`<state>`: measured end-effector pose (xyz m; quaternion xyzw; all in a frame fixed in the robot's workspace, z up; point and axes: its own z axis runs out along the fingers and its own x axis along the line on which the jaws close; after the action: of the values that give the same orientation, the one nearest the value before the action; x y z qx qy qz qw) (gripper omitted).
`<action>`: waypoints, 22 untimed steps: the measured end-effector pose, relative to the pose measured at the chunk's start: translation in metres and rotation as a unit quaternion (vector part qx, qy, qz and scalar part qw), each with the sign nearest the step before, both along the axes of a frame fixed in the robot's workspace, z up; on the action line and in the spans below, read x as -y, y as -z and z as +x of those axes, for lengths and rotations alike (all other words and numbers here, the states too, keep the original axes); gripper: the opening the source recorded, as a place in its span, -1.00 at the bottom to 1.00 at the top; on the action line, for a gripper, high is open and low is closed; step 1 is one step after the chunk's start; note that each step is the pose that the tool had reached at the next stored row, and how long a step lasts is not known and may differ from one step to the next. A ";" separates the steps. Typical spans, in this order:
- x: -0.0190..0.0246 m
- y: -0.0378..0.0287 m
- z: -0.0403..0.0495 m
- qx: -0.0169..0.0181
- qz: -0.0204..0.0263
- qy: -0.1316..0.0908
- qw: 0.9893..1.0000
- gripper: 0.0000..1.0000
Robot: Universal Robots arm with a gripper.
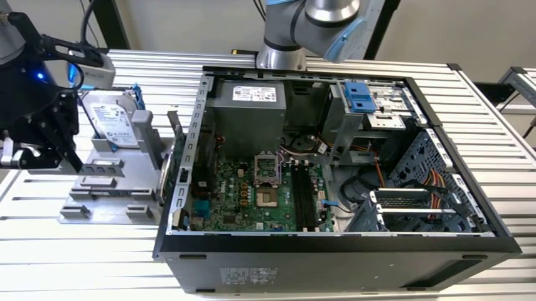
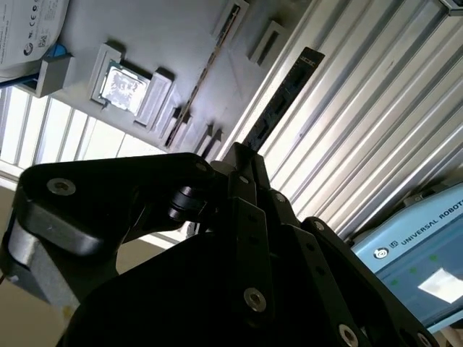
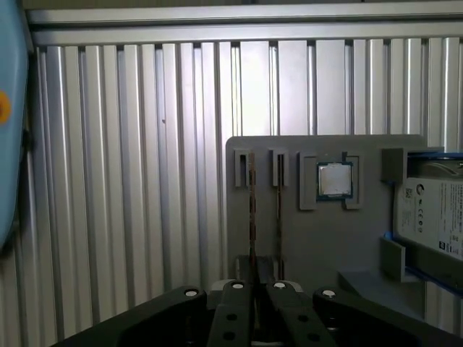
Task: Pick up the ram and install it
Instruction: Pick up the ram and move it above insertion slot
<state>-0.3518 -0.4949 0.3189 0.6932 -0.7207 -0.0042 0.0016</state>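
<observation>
Dark, long, narrow, flat ram [image 2: 283, 97], middle pinched in closed claw [image 2: 246, 153].

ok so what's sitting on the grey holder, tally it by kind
ram stick: 1
cpu: 1
hard drive: 1
total: 3

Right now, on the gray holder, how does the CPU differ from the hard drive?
The CPU is small and square; the hard drive is larger and oblong. The CPU lies flat; the hard drive stands tilted. The CPU shows bare metal; the hard drive a white label. Both sit in the gray holder.
</observation>
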 end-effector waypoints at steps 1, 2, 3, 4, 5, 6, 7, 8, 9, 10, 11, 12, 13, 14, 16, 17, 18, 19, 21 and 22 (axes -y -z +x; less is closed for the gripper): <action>0.0000 -0.0007 0.0000 0.000 0.000 0.000 1.000 -1.00; 0.0000 -0.0013 0.0000 0.000 0.000 0.000 1.000 -1.00; 0.0000 -0.0020 0.0000 0.000 0.000 0.000 1.000 -1.00; 0.0000 -0.0025 0.0000 0.000 0.000 0.000 1.000 -1.00; 0.0000 -0.0030 0.0000 0.000 0.000 0.000 1.000 -1.00; 0.0000 -0.0037 0.0000 0.000 0.000 0.000 1.000 -1.00; 0.0000 -0.0043 0.0000 0.000 0.000 0.000 1.000 -1.00; 0.0000 -0.0049 0.0000 0.000 0.000 0.000 1.000 -1.00; 0.0000 -0.0056 0.0000 0.000 0.000 0.000 1.000 -1.00; 0.0000 -0.0064 0.0000 0.000 0.000 0.000 1.000 -1.00; 0.0000 -0.0070 0.0000 0.000 0.000 0.000 1.000 -1.00; 0.0000 -0.0076 0.0000 0.000 0.000 0.000 1.000 -1.00; 0.0000 -0.0083 0.0000 0.000 0.000 0.000 1.000 -1.00; 0.0000 -0.0090 0.0000 0.000 0.000 0.000 1.000 -1.00; 0.0000 -0.0101 0.0000 0.000 0.000 0.000 1.000 -1.00; 0.0000 -0.0107 0.0000 0.000 0.000 0.000 1.000 -1.00; 0.0000 -0.0112 0.0000 0.000 0.000 0.000 1.000 -1.00; 0.0000 -0.0118 0.0000 0.000 0.000 0.000 1.000 -1.00; 0.0000 -0.0128 0.0000 0.000 0.000 0.000 1.000 -1.00; 0.0000 -0.0134 0.0000 0.000 0.000 0.000 1.000 -1.00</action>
<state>-0.3518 -0.4949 0.3323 0.6932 -0.7207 -0.0042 0.0017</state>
